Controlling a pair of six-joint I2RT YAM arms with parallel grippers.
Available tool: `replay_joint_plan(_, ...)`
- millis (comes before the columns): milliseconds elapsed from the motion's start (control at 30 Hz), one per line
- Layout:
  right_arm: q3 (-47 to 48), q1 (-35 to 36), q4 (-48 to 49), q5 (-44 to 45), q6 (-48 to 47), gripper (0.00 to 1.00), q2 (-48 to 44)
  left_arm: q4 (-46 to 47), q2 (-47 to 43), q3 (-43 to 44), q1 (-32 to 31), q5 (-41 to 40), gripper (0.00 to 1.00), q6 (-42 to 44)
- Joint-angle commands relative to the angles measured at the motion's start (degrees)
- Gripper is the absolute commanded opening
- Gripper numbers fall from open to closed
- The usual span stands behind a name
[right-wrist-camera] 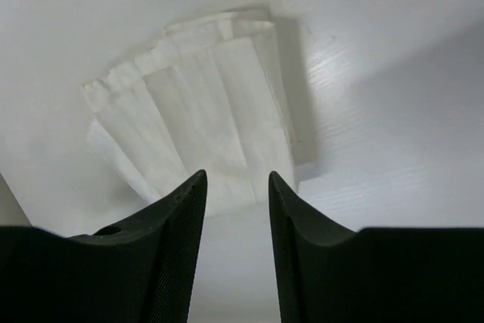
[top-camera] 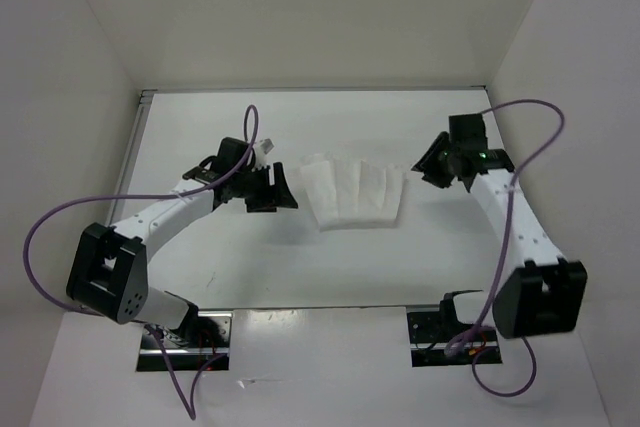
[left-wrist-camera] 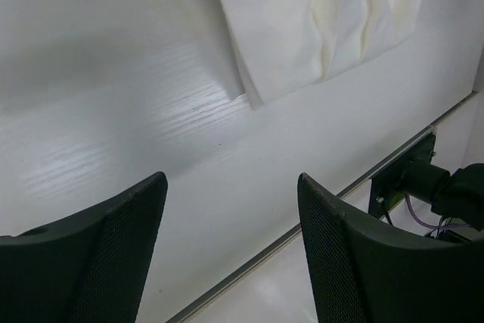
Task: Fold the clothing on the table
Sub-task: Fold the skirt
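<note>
Clothing: the white pleated garment of thin soft fabric (top-camera: 355, 194) lies flat and fan-shaped. Its wider edge faces the far wall and its narrower edge faces the arm bases, with pleat lines running between the two edges.
Table: the large matte white rectangular table (top-camera: 250, 262) carries the garment about midway between its side walls.
Edge strip: the thin metal edge strip (top-camera: 320, 308) runs on the near side of the garment, well apart from it.
Left claw: the black left gripper (top-camera: 283, 190) sits just beside the garment's left edge. Its fingers are spread wide with nothing between them, and the fabric's corner lies ahead of the tips.
Right claw: the black right gripper (top-camera: 425, 169) sits near the garment's right far corner. Its fingers are apart by a narrower gap and hold nothing.
Cables: purple cables (top-camera: 45, 215) loop outward from each arm, away from the garment.
</note>
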Motion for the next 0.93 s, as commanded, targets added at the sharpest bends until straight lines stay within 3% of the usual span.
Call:
replay_joint_plan(0, -7.0, -2.2, -3.6, 7.9, 8.5, 0.44, -9.6, 1.9, -2.7, -2.6, 0.3, -0.1, 0.77, -0.7)
replay_joint_plan(100, -17.0, -3.0, -1.4, 5.3, 14.9, 0.44, -20.4, 2.4, -4.9, -4.0, 0.8, -1.1, 0.83, -3.3)
replay_joint_plan(133, -20.7, -3.0, -1.4, 4.5, 16.0, 0.44, -25.0, 3.0, -6.7, -5.0, 0.8, -2.6, 0.89, -5.4)
replay_joint_plan(233, -22.3, -2.4, -2.1, 3.9, 17.9, 0.44, -29.1, 4.1, -10.6, -6.1, 0.8, -4.3, 1.0, -8.0)
replay_joint_plan(433, -22.3, 1.1, -2.9, 5.3, 19.4, 0.44, -32.7, 4.6, -9.1, -4.3, -4.2, -7.0, 1.0, -8.7)
replay_joint_plan(800, -22.3, 1.1, -2.4, 5.3, 18.3, 0.48, -32.7, 5.7, -13.2, -6.8, -4.7, -8.8, 1.0, -11.7)
replay_joint_plan(867, -22.3, 1.1, -1.7, 4.6, 17.8, 0.48, -32.7, 5.7, -15.3, -7.4, -4.7, -10.2, 0.94, -12.7)
replay_joint_plan(900, -22.3, 1.1, -1.7, 4.0, 17.2, 0.48, -32.7, 4.6, -16.3, -7.4, -4.7, -11.0, 0.85, -14.4)
